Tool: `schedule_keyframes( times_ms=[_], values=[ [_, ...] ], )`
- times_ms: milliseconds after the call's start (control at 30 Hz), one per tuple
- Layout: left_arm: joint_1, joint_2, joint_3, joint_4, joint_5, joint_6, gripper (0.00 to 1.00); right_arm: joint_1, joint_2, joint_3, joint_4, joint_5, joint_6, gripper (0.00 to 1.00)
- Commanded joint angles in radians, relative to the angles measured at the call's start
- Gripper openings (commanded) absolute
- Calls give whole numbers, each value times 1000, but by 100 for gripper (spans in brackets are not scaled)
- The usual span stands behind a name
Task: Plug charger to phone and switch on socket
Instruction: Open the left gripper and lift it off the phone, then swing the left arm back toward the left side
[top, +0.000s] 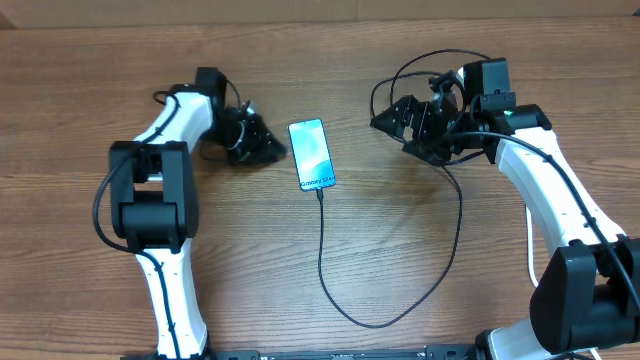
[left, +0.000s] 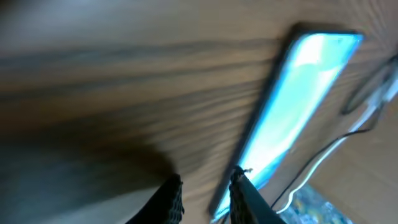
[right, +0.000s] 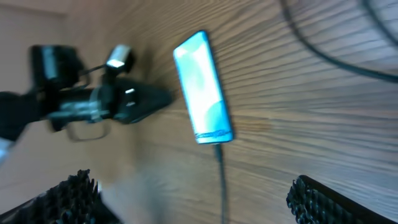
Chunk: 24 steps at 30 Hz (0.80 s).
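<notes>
We see the phone (top: 311, 154) lying flat on the wooden surface (top: 250, 260) between the two arms, its lit screen facing up. The charger (top: 321, 235), a thin black cable, meets the phone's lower end, runs toward the near edge, loops round and climbs to the right arm. We cannot tell whether its tip is fully seated. The left fingers (left: 169, 202) sit just beside the phone's left edge, only slightly parted, holding nothing. The right fingers (right: 323, 202) are spread wide and empty, off to the phone's right and not touching it.
</notes>
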Motion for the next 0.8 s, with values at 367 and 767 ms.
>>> schedule_keyframes(
  times_ms=[367,767],
  values=[
    [121,23,682,-548,-81,257,19,-1,-18,13,-12,315,-7,100],
    [109,-150,1102,-706,-84,267,22,-1,-18,13,-28,325,-7,100]
  ],
)
